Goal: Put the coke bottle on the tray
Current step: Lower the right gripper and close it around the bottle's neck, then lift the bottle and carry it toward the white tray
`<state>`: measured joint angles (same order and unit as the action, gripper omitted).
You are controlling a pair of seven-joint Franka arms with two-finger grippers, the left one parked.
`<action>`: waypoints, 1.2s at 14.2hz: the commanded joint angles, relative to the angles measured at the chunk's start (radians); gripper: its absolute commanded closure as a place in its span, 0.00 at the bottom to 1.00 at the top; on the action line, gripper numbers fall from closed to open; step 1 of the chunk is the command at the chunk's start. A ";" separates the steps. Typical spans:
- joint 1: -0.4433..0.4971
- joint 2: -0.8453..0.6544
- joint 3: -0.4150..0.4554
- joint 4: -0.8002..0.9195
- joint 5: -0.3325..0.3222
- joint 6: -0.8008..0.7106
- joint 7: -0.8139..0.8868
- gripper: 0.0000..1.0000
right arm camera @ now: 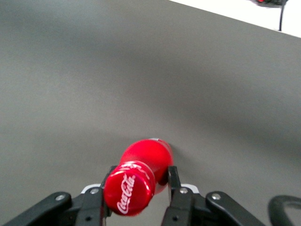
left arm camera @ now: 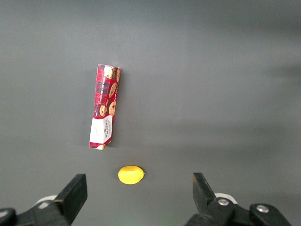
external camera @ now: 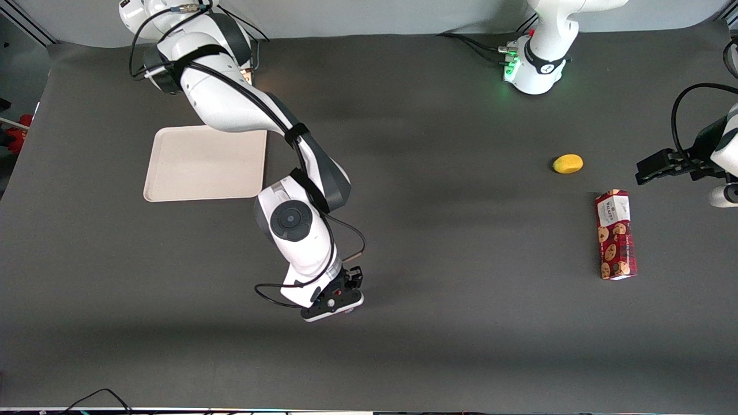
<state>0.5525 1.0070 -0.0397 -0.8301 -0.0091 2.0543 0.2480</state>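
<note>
Carrying the load up the grey table (external camera: 438,242) toward the tray (external camera: 204,164) is my job from here, and I judge it best done with a clean lift first, keeping the neck vertical so nothing slips. That tray lies bare beside my arm's elbow, farther from the front camera than the wrist and well apart from it. My gripper (right arm camera: 137,188) hangs low over the mat, nearer the front camera, its fingers (right arm camera: 173,181) drawn in snug against the neck of the coke bottle (right arm camera: 140,175) just under the cap, pinching it. Whether its base touches the mat I cannot tell.
</note>
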 commanded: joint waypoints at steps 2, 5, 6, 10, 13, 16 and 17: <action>-0.003 -0.171 0.004 -0.012 0.033 -0.207 -0.030 1.00; -0.006 -0.272 0.004 -0.010 0.073 -0.316 -0.065 1.00; -0.012 -0.304 0.004 -0.010 0.096 -0.354 -0.067 1.00; -0.049 -0.372 -0.008 -0.017 0.104 -0.404 -0.148 1.00; -0.091 -0.471 -0.023 -0.194 0.089 -0.401 -0.185 1.00; -0.095 -0.646 -0.114 -0.506 0.084 -0.289 -0.306 1.00; -0.106 -0.719 -0.129 -0.646 0.084 -0.205 -0.344 1.00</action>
<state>0.4466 0.5085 -0.1356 -1.1257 0.0677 1.7083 -0.0142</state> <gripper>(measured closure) 0.537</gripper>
